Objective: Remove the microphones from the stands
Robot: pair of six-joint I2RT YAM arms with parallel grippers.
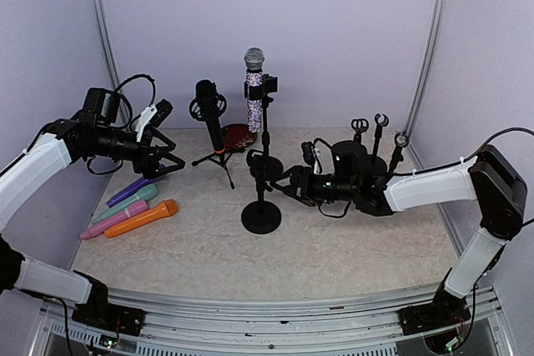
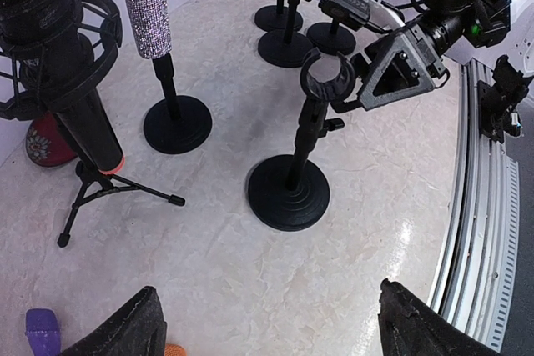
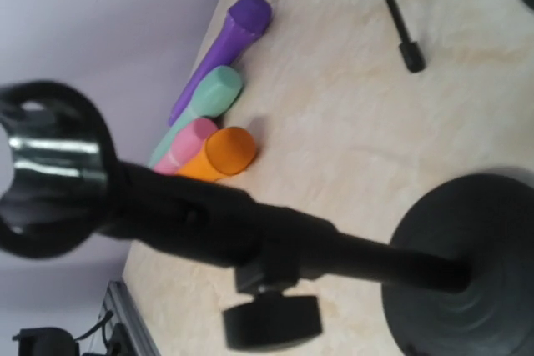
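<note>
The left gripper (image 2: 267, 329) was released: its two dark fingers (image 2: 125, 327) stood wide apart at the bottom of the left wrist view, with bare table (image 2: 250, 273) and the tip of the orange microphone between them. It hung in the air over the left part of the table, above and beside four loose microphones.

The right gripper (image 1: 282, 183) sat just beside the ring-shaped clip (image 2: 328, 81) of a short empty stand (image 2: 288, 193). From above its fingers looked parted and grasped nothing. Whether a fingertip touched the clip could not be told. Its own wrist view showed no fingers, only that clip and post, close and blurred.

The microphone (image 1: 254, 89), with a grey mesh head and a glittering handle, stood upright in the holder of the tall stand (image 1: 267, 127), behind the empty stand and well apart from both grippers.

Left of it a black microphone (image 2: 58, 64) sat in a ring mount on a small tripod (image 2: 100, 193). Any writing on its body was too small to read. A red patterned object (image 2: 46, 143) lay behind the tripod.

On the table at the left lay a purple microphone (image 3: 221, 47), a teal microphone (image 3: 200, 110), a pink microphone (image 3: 183, 147) and an orange microphone (image 3: 221, 154), side by side. No label showed on any of them.

Three more bare stands (image 1: 371, 135) stood at the back right.
</note>
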